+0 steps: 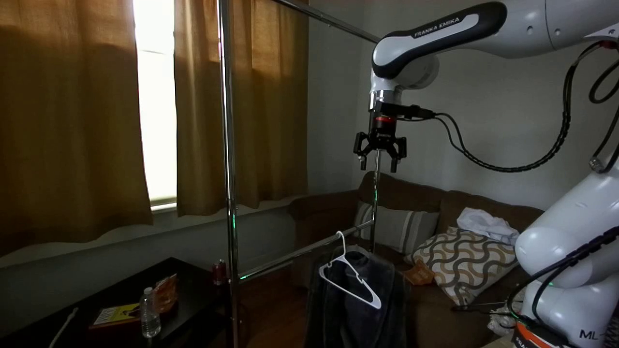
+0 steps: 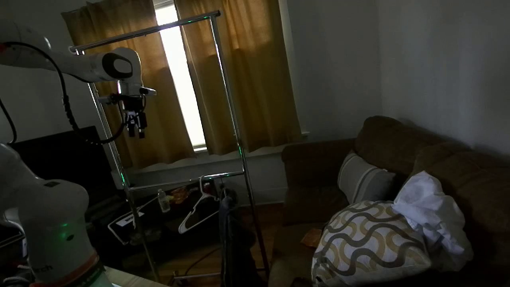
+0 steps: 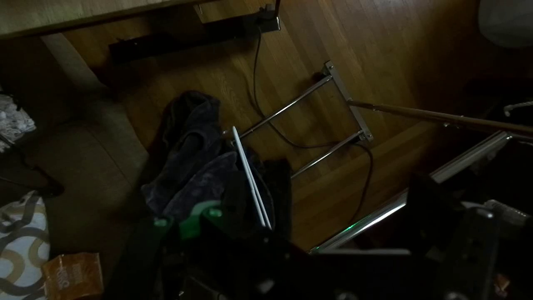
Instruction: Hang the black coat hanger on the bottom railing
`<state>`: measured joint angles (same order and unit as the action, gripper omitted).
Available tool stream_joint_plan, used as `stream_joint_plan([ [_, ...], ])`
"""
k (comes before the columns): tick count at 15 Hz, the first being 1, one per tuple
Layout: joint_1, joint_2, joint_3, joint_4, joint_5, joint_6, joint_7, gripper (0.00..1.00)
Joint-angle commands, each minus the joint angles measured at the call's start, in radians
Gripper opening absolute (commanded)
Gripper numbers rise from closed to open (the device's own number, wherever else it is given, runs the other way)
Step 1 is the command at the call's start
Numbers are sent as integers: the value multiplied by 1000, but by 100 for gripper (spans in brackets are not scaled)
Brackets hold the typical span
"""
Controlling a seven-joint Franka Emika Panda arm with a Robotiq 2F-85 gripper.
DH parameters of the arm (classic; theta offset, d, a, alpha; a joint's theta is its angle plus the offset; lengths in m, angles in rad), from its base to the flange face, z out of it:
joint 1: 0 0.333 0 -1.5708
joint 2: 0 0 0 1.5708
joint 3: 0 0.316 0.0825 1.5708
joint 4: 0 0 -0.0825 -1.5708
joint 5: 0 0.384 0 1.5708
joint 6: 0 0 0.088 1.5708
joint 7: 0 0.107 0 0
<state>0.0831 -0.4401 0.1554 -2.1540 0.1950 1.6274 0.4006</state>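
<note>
Coat hanger [image 1: 352, 269], looking white rather than black, is hanging by its hook from the bottom railing [image 1: 290, 255], so the task is looking all but finished. In an exterior view a dark coat [image 2: 236, 239] is hanging just beside it, toward four o'clock; I am not managing to tell whether they are touching. In an exterior view the gripper [image 1: 378, 165] is hovering well apart, between twelve and one o'clock from the hanger, its fingers standing wide and holding nothing.

The hanger's thin frame is suggesting moulded plastic: likely very light, stiff, a little slippery, and flexing at the ends under a hard squeeze. Being so light, it is likely to be swinging or sliding at any nudge. For adjusting it, the neck just under the hook, at twelve o'clock on the triangle, is looking like the best hold, with fingers pinching squarely. Taking a sloping arm is risking a twist.
</note>
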Motion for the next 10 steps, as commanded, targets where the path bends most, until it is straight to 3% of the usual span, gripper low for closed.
stream_joint_plan([
  [1, -9, 0, 7, 2, 3, -2, -3, 100],
  [6, -42, 26, 8, -29, -22, 41, 59, 100],
  [10, -62, 69, -9, -69, -62, 113, 7, 100],
])
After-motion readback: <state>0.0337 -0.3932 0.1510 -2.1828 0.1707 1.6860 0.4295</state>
